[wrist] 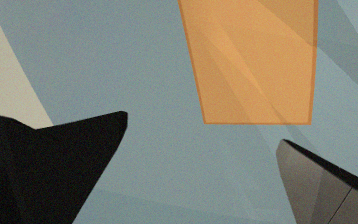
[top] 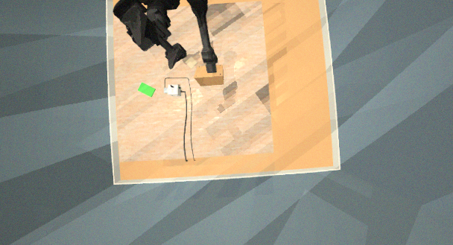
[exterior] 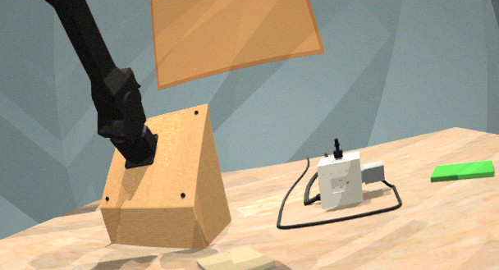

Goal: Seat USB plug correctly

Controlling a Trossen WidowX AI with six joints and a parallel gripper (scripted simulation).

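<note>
The white power cube [top: 174, 91] [exterior: 340, 196] stands upright on the table [top: 149, 132] [exterior: 254, 244]. A small black USB plug [exterior: 337, 154] stands upright in its top, with a thin black stem above its wider body. It is a tiny dark mark in the top view. How deep it sits and which way round it is cannot be told. My gripper [wrist: 203, 133] is open and empty, its fingers wide apart in the wrist view and facing the background. The arm is raised away from the cube, and the gripper is outside the exterior view.
The arm stands on a wooden wedge [top: 210, 79] [exterior: 168, 174] beside the cube. A grey adapter [exterior: 373, 173] is in the cube's side, and black cables [top: 185, 128] [exterior: 341, 221] run around it. A green block [top: 147, 89] [exterior: 462, 171] and cream flat piece [top: 191, 62] [exterior: 235, 258] lie nearby.
</note>
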